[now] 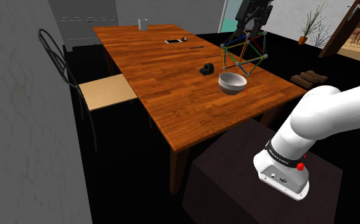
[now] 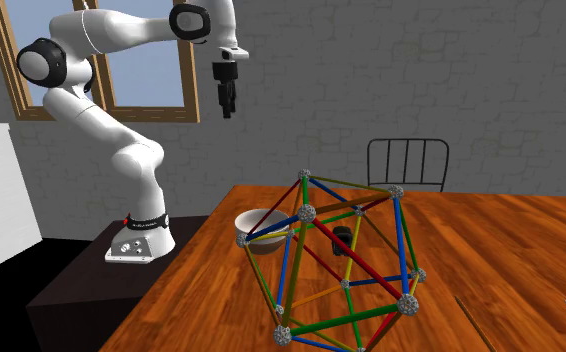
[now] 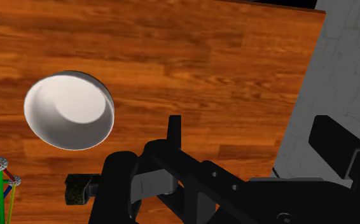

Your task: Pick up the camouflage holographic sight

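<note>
Wooden table point(image 1: 172, 95) is taking up most of the shoulder view, running away from the dark stand point(image 1: 236, 165) at the lower right. White arm point(image 1: 318, 121) is rising off the stand and reaching up over the table's near end. Black wire chair point(image 1: 105, 92) with a tan seat is sitting at the table's long side, on the shoulder view's left.

Rod-and-ball frame point(image 2: 345, 284), with red, green, blue and yellow rods, is standing on the table close to the edge on the shoulder view's right. White bowl point(image 1: 232, 81) is sitting upright just beside it, on the stand side.

Gripper point(image 2: 228, 112) is hanging high above the table, roughly over the frame and bowl, pointing down. Fingers are standing apart, released, gripping nothing.

Sight point(image 1: 206, 69) is lying on the table, small and dark, near the bowl and just beside the frame, on the shoulder view's left of the frame. Wrist view is showing a mottled dark-green end of it, partly hidden behind the gripper body. It is well below the gripper, with no contact.

Far end of the table is carrying a grey cup point(image 1: 143, 24), a flat phone point(image 1: 172, 41) and a thin pen point(image 1: 196, 46), all well apart from the sight.
</note>
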Tool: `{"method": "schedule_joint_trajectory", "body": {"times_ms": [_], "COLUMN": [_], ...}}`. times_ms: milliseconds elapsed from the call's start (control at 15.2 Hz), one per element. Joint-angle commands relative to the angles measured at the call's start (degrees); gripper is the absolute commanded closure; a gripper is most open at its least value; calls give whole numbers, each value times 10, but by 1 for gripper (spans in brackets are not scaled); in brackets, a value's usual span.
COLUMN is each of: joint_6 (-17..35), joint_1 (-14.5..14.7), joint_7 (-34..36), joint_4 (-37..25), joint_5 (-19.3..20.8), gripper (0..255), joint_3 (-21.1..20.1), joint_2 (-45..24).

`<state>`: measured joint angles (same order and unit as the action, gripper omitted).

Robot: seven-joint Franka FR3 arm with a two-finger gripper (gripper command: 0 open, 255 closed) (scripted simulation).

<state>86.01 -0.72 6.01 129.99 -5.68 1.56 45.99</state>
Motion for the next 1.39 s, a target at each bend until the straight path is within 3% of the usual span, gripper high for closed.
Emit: {"method": "schedule_joint_trajectory", "body": {"times_ms": [0,792,1320], "joint_6": [0,136,240], "joint_1": [0,30,67], "joint_7": [0,-318,-528], "joint_4": [0,52,9], "joint_5": [0,112,133], "gripper": [0,0,0], "joint_3": [0,155,256], "joint_2": [0,-95,-238]}}
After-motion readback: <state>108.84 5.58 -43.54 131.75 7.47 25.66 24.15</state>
